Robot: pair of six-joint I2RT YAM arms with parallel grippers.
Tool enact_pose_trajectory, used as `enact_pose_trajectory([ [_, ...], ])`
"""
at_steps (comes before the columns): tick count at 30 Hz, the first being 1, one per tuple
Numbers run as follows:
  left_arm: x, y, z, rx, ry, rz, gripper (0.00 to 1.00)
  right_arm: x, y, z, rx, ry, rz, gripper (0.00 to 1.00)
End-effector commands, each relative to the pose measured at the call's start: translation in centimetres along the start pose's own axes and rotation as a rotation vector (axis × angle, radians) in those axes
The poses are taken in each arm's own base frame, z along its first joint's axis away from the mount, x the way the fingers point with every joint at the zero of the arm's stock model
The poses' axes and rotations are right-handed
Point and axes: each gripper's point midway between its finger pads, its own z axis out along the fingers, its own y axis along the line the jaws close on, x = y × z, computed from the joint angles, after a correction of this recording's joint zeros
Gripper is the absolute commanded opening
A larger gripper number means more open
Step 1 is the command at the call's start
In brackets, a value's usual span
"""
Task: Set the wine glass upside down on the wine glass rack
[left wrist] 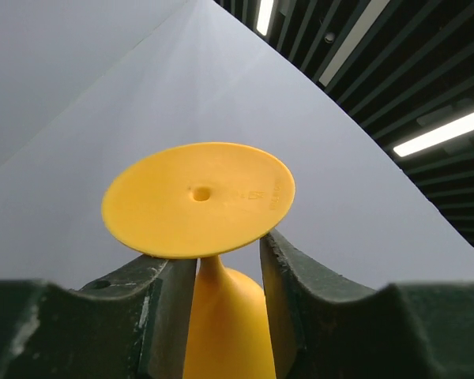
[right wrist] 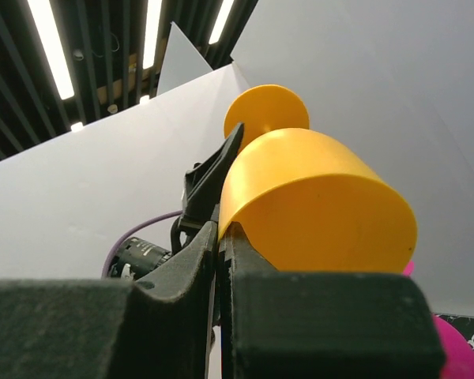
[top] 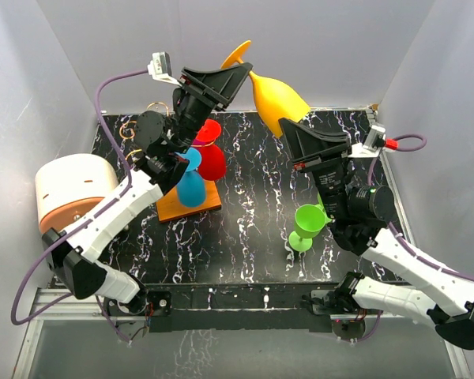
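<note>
A yellow wine glass (top: 276, 95) hangs tilted in the air above the back of the table, foot up and to the left. My right gripper (top: 288, 126) is shut on the rim of its bowl (right wrist: 316, 197), the wall pinched between the fingers (right wrist: 223, 237). My left gripper (top: 241, 73) is open around the stem just under the round foot (left wrist: 197, 197); a gap shows between the stem and one finger (left wrist: 288, 284). The wine glass rack, gold wire with an orange base (top: 174, 212), stands below my left arm and carries a red glass (top: 211, 158) and a blue glass (top: 191, 188).
A green wine glass (top: 308, 225) stands upright on the black marbled table (top: 245, 229) beside my right arm. A white and tan cylinder (top: 71, 193) sits at the left edge. White walls close in the left, back and right sides.
</note>
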Motion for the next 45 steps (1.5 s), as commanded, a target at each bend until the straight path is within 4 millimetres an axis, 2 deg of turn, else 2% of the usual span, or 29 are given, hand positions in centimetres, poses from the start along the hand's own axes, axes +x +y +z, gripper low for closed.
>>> enact_pose_trajectory([
  [1,-1.8,-3.4,0.6,0.13,-0.084,-0.011,0.33,-0.4,1.1,-0.5,-0.059,-0.002,-0.024,0.0],
  [7,-1.2,-2.6,0.9,0.085,-0.06,0.0,0.24,0.1,1.3,-0.6,-0.077,0.016,-0.031,0.0],
  [8,-1.2,-2.5,0.8,0.083,-0.064,0.0,0.2,0.2,1.3,-0.6,-0.078,0.021,-0.032,0.0],
  [11,-1.3,-2.6,0.7,0.086,-0.069,0.016,0.0,0.6,0.9,-0.7,-0.052,0.045,-0.015,0.0],
  [12,-1.4,-2.7,0.7,0.087,-0.069,0.025,0.0,0.6,0.6,-0.7,-0.032,0.049,-0.007,0.0],
  [14,-1.5,-2.9,0.5,0.085,-0.069,0.053,0.0,0.6,-0.1,-1.0,0.013,0.061,0.01,0.13],
  [18,-1.8,-3.0,0.0,0.077,-0.071,0.125,0.0,-0.3,-0.7,-2.2,0.077,0.065,0.027,0.5],
  [20,-1.5,-2.6,-0.4,0.063,-0.055,0.179,0.0,-0.6,-1.1,-3.2,0.109,0.089,0.024,0.59],
  [21,-1.8,-3.3,-1.1,0.071,-0.05,0.213,0.0,-0.7,-1.5,-4.0,0.137,0.11,0.016,0.62],
  [23,-1.4,-3.1,-2.1,0.052,-0.013,0.27,0.0,-1.0,-2.3,-5.7,0.19,0.15,-0.001,0.67],
  [26,-0.5,-3.0,-3.4,0.044,0.065,0.355,0.0,-1.7,-2.9,-8.2,0.245,0.196,-0.01,0.68],
  [29,0.8,-3.5,-4.4,0.088,0.161,0.463,0.0,-2.4,-2.5,-9.1,0.278,0.236,0.008,0.68],
  [31,2.1,-3.5,-4.9,0.119,0.259,0.541,0.0,-2.5,-1.8,-8.7,0.293,0.27,0.025,0.67],
  [33,3.7,-3.8,-5.8,0.196,0.351,0.602,0.0,-2.7,-0.2,-7.6,0.258,0.303,0.045,0.68],
  [37,6.4,-4.1,-8.1,0.374,0.489,0.738,0.0,-1.0,2.4,-5.7,0.18,0.401,0.114,0.67],
  [41,6.4,-3.4,-9.2,0.389,0.498,0.838,0.0,-0.3,4.7,-4.8,0.103,0.432,0.231,0.65],
  [45,6.7,-2.9,-9.9,0.419,0.524,0.917,0.0,0.4,5.5,-4.7,0.075,0.421,0.391,0.59],
])
